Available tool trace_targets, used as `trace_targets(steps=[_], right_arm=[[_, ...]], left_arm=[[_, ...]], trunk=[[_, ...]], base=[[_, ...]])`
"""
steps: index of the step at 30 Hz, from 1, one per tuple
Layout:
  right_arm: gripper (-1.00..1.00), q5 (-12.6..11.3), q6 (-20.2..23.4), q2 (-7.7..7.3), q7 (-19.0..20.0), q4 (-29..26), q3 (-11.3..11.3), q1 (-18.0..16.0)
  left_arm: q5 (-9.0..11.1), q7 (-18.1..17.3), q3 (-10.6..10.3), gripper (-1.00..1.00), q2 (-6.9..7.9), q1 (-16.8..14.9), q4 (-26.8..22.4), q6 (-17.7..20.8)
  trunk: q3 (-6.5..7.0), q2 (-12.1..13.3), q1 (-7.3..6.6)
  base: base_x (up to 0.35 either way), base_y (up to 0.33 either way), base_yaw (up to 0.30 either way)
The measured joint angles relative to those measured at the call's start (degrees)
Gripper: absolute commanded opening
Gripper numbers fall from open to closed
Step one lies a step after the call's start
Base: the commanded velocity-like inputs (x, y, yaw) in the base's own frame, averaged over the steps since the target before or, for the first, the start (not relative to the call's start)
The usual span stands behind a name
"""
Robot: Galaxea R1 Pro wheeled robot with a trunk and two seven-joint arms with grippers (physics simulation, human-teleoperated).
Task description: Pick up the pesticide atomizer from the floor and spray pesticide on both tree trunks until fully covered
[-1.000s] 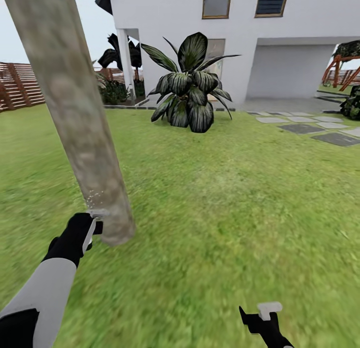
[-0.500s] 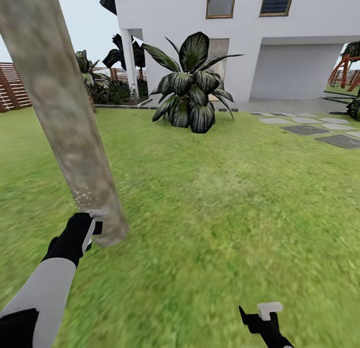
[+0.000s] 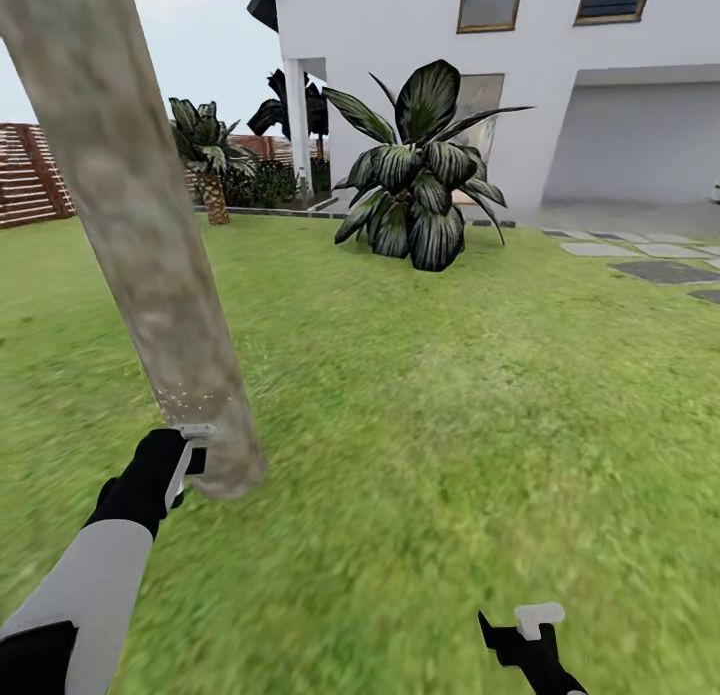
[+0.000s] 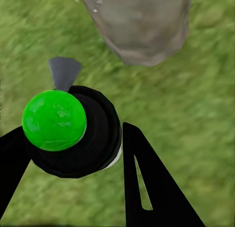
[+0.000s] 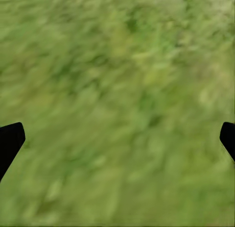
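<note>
I hold the pesticide atomizer [image 4: 63, 126] clamped in my left gripper [image 4: 73, 153] just beside the tree trunk [image 3: 150, 265] near its base; my right gripper [image 5: 117, 138] hangs wide over the lawn [image 3: 450, 395]; drifting could send spray past the trunk; since earlier my view has swung, exposing a palm [image 3: 207, 155] beyond the trunk.

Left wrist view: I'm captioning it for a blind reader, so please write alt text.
The left gripper is shut on a black pesticide atomizer with a round green cap, above blurred green grass. The base of a thick mottled grey-tan tree trunk stands just ahead.
</note>
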Motion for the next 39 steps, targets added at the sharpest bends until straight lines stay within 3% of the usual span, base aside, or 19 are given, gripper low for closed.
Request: trace_targets(steps=[7, 9, 11, 15, 17, 20, 22, 27, 32, 39], right_arm=[[1.0, 0.0, 0.0, -0.01, 0.0, -0.02, -0.01, 0.01], [1.0, 0.0, 0.0, -0.01, 0.0, -0.01, -0.01, 0.01], [1.0, 0.0, 0.0, -0.02, 0.0, -0.01, -0.01, 0.01], [1.0, -0.01, 0.01, 0.0, 0.01, -0.02, -0.02, 0.01], [1.0, 0.0, 0.02, 0.0, 0.01, -0.02, -0.02, 0.01], [1.0, 0.0, 0.02, 0.0, 0.01, -0.02, -0.02, 0.01], [1.0, -0.01, 0.02, 0.0, 0.01, -0.02, -0.02, 0.01], [1.0, 0.0, 0.01, -0.02, -0.03, -0.02, -0.02, 0.02], [1.0, 0.0, 0.01, -0.02, -0.08, 0.02, -0.01, 0.02], [1.0, 0.0, 0.0, -0.06, -0.08, 0.04, -0.01, 0.02]], left_arm=[[-0.28, -0.01, -0.08, -1.0, 0.54, 0.14, 0.11, -0.11], [-0.91, -0.06, -0.19, -1.0, 1.86, 0.32, 0.17, -0.28], [-0.23, -0.14, -0.25, -1.0, 2.56, 0.35, 0.75, -0.49], [0.22, -0.08, -0.19, -1.0, 1.3, 0.36, 1.41, -0.61], [-0.28, -0.17, 0.19, -1.0, 1.51, 0.74, 1.47, -0.62], [-0.29, -0.27, 4.78, -1.0, 2.24, 3.48, 1.43, -1.05], [0.07, -0.25, 5.55, -1.0, 2.06, 4.08, 1.52, -2.75], [0.17, -0.1, 5.81, -1.0, -0.44, 4.39, 3.19, -6.22], [0.03, -0.13, 6.13, -1.0, -0.47, 4.58, 3.45, -6.55], [0.28, -0.07, 6.14, -1.0, -0.68, 4.91, 8.9, -10.32]], trunk=[[0.0, 0.0, 0.0], [0.0, 0.0, 0.0], [0.0, 0.0, 0.0], [0.0, 0.0, 0.02], [0.0, 0.0, 0.02], [-0.01, 0.0, 0.02], [0.0, 0.0, 0.02], [0.0, 0.0, 0.02], [0.0, 0.0, 0.02], [0.0, 0.0, -0.01]], base=[[0.165, -0.239, 0.026], [0.168, -0.24, 0.0], [0.195, -0.207, 0.0], [0.036, -0.031, 0.146], [0.003, -0.003, 0.263], [0.001, 0.0, 0.275], [0.0, 0.0, 0.181], [0.0, 0.0, 0.023], [0.038, 0.0, 0.0], [0.264, -0.087, 0.0]])
